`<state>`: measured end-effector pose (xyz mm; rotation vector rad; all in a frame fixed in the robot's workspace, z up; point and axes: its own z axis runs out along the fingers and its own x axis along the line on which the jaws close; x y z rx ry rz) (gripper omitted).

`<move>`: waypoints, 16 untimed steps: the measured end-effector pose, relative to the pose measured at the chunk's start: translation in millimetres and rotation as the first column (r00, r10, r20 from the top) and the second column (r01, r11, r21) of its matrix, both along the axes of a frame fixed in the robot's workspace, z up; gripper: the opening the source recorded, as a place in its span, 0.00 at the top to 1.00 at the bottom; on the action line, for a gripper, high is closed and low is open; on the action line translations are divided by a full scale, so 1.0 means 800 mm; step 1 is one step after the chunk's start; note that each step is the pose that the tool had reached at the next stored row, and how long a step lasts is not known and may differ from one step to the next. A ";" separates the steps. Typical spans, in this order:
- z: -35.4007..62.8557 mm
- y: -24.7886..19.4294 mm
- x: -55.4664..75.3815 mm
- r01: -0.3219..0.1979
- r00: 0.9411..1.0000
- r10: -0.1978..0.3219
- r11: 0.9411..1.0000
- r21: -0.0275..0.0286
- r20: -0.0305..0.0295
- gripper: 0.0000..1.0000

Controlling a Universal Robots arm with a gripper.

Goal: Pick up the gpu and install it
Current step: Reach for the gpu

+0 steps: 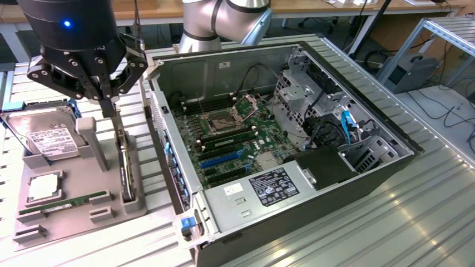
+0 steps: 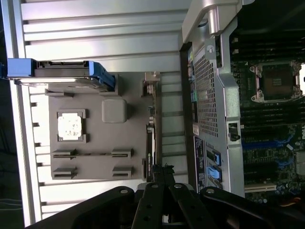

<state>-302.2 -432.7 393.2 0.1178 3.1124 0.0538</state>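
- Grey moulded tray (image 1: 70, 219) sits to the exterior view's left of open metal computer case (image 1: 245, 222).
- Thin dark gpu card (image 1: 127, 172) on edge in tray's case-side slot.
- Silver hard drive (image 1: 46, 136) at tray's far end.

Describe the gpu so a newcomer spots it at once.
Find the open grey metal computer case; beside it, on the exterior view's left, lies a grey moulded tray. The gpu, a thin dark card, stands on edge in the slot nearest the case; the green memory stick also stands on edge.
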 end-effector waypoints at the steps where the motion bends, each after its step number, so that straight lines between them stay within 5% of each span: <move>1: 0.000 -0.0004 0.000 0.000 1.000 0.000 1.000 0.000 0.000 0.89; 16: 0.000 -0.0082 -0.001 0.000 1.000 0.000 1.000 -0.001 0.000 0.89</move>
